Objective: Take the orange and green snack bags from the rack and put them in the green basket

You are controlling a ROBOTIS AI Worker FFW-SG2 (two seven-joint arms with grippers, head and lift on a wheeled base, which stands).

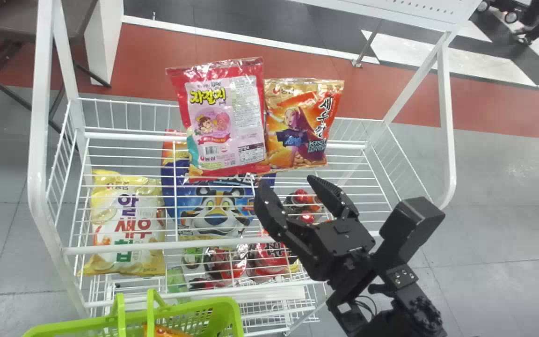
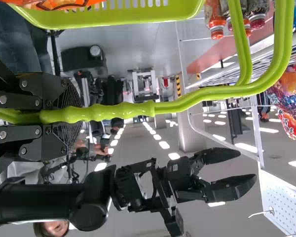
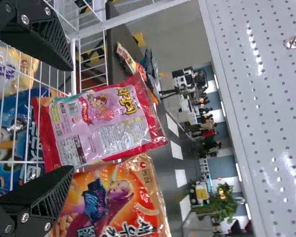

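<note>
Looks like a shop-style setup in a big hall to me: white wire rack (image 1: 39,117) with snack bags (image 1: 222,126) before me, perforated panel (image 3: 266,123) on its far side, rows of ceiling lights (image 2: 164,144).

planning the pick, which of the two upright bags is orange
The right bag in the head view, orange and gold; the left bag is pink-red.

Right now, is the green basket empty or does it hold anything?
Not empty: orange packaging shows inside the green basket, in the head and left wrist views.
</note>
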